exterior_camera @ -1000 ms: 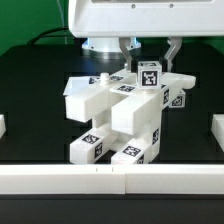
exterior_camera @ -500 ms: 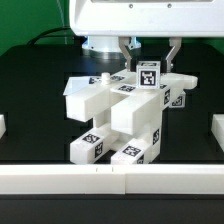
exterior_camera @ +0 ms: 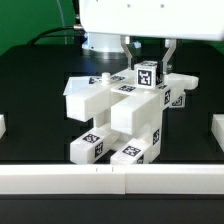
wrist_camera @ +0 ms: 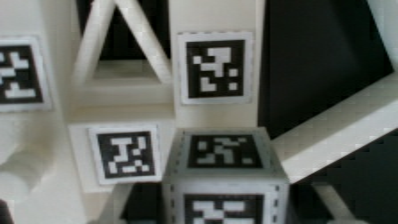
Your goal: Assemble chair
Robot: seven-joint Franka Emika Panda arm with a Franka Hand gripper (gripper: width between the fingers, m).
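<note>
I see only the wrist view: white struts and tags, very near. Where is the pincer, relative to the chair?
Observer: In the exterior view the pincer hangs at the top of the chair. Its fingers are spread to either side, above the highest tagged block.
Operator: Does it hold that block?
Observer: I cannot tell. The fingers stand apart, and any contact is hidden behind the block.
Operator: Where do the parts stand?
Observer: The parts appear as one cluster in the middle of the black table, with a low white rail in front.
</note>
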